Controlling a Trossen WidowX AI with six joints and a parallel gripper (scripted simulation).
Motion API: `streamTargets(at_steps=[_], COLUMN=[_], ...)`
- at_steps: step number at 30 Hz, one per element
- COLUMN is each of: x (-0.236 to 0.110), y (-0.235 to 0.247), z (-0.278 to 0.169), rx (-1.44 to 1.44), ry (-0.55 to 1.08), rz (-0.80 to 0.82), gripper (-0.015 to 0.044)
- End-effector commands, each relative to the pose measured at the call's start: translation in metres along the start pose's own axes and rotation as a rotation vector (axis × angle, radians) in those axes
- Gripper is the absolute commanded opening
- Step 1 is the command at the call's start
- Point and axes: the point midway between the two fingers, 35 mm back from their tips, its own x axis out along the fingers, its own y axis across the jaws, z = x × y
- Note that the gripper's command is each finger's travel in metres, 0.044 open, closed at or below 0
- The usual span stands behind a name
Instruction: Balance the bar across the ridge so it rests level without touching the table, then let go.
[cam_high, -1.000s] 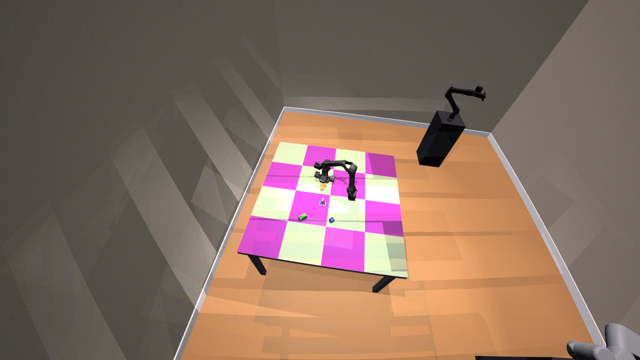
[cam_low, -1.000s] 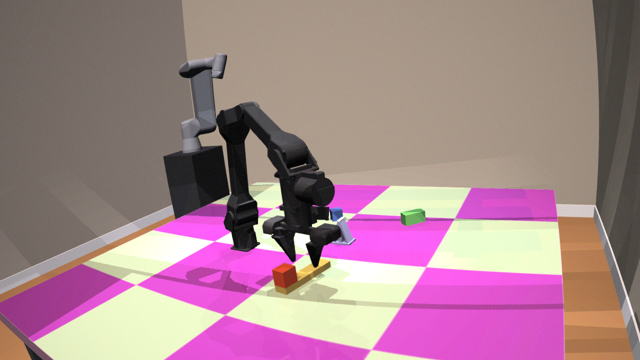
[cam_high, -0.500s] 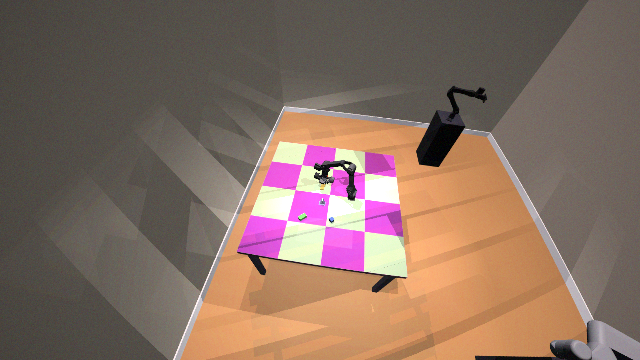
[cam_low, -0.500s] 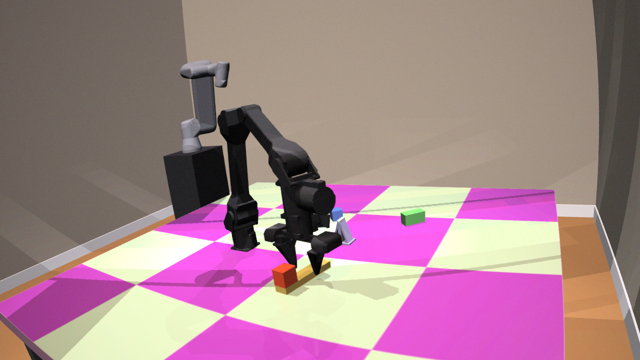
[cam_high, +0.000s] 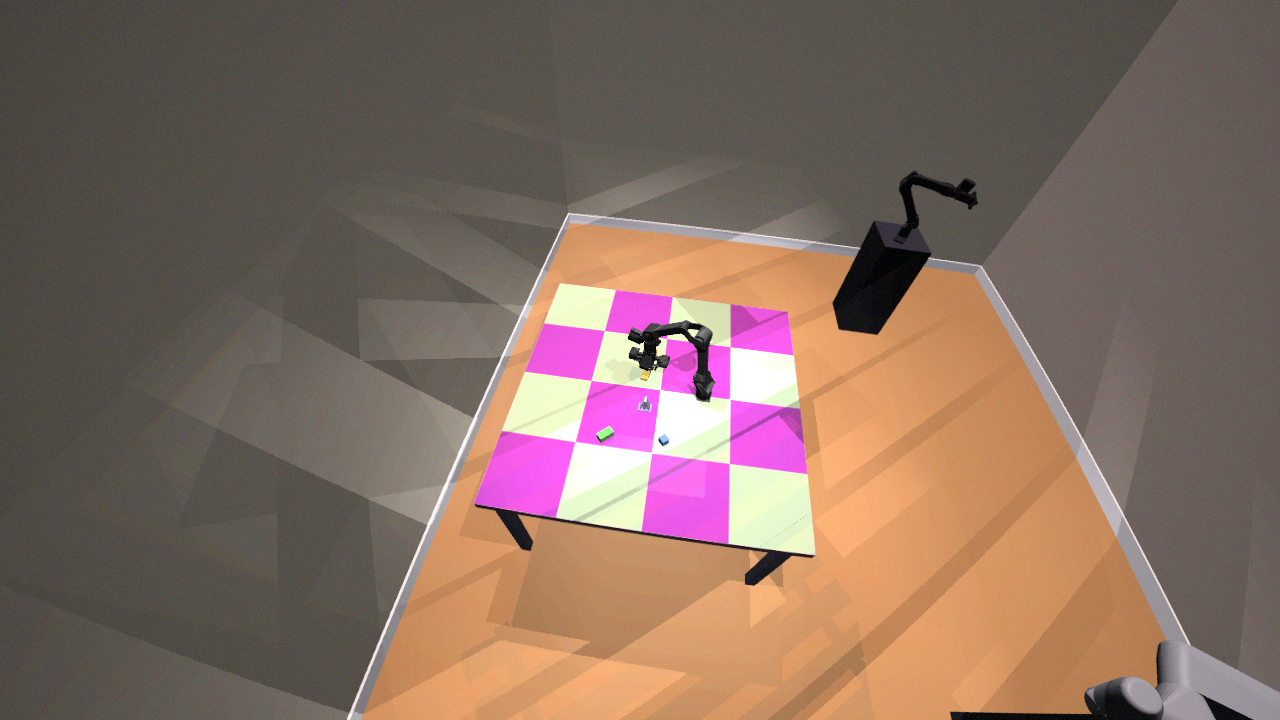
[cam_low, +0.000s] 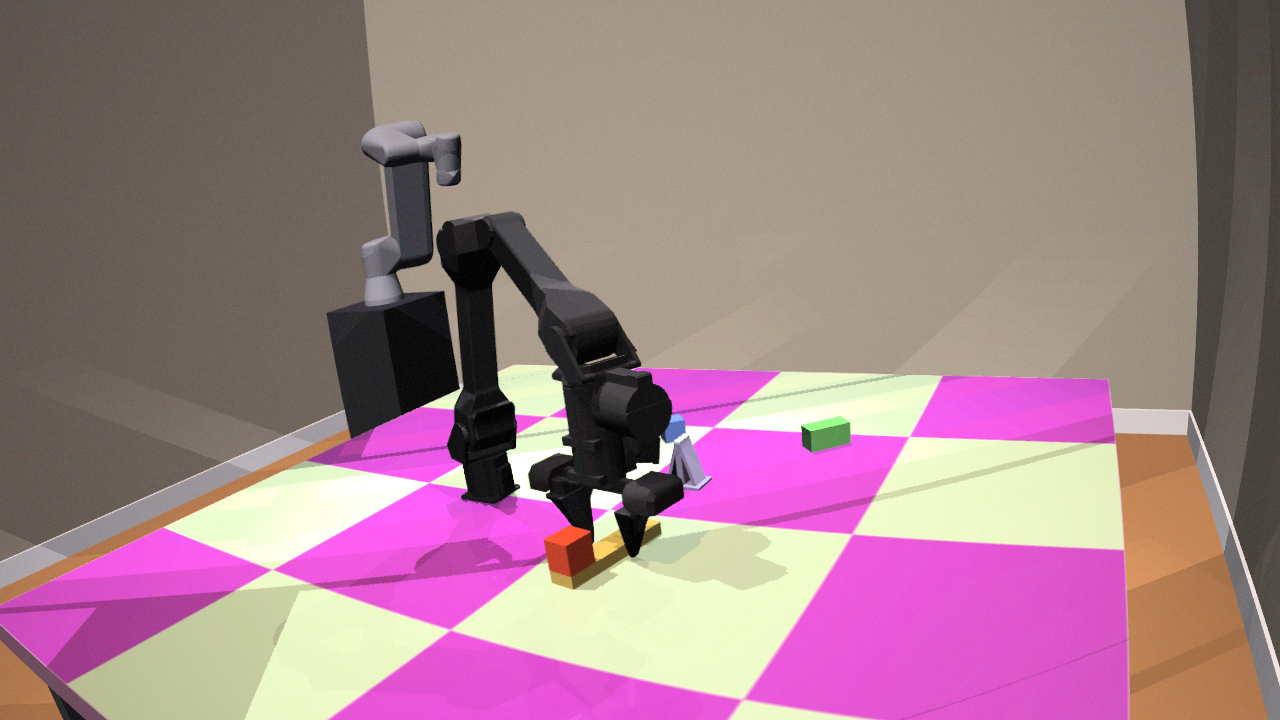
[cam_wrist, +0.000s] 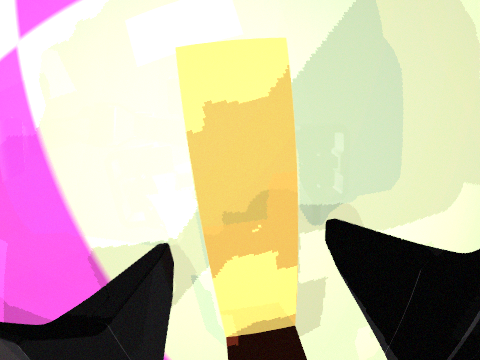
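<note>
A yellow bar (cam_low: 617, 546) (cam_wrist: 243, 174) (cam_high: 644, 377) with a red block (cam_low: 569, 548) on one end lies flat on the checkered table (cam_low: 895, 573). My gripper (cam_low: 606, 541) (cam_wrist: 250, 243) (cam_high: 646, 362) is open and low over the bar, one finger on each side of it with a gap to each. The small grey ridge (cam_low: 688, 462) (cam_high: 644, 404) stands upright on the table a little beyond the bar, apart from it.
A green block (cam_low: 825, 434) (cam_high: 605, 433) lies on the table to the far right. A blue cube (cam_low: 674, 427) (cam_high: 663, 439) sits behind the ridge. A black pedestal (cam_low: 389, 358) (cam_high: 880, 277) with a grey arm stands beside the table.
</note>
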Motion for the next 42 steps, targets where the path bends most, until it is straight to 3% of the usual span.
streamTargets(at_steps=[1,4,11,18,21,42], x=[0.001,0.001,0.0,0.0,-0.003,-0.057], y=[0.0,0.0,0.0,0.0,-0.001,-0.006], z=[0.0,0.0,0.0,0.0,0.0,-0.001], rx=[-0.006,-0.006,0.0,0.0,0.0,-0.003], ry=[-0.003,-0.003,0.0,0.0,0.0,-0.001], rz=[-0.001,-0.001,0.001,0.001,0.001,-0.001], gripper=[0.0315,0.0315,0.0131,0.0085,0.0006,0.0])
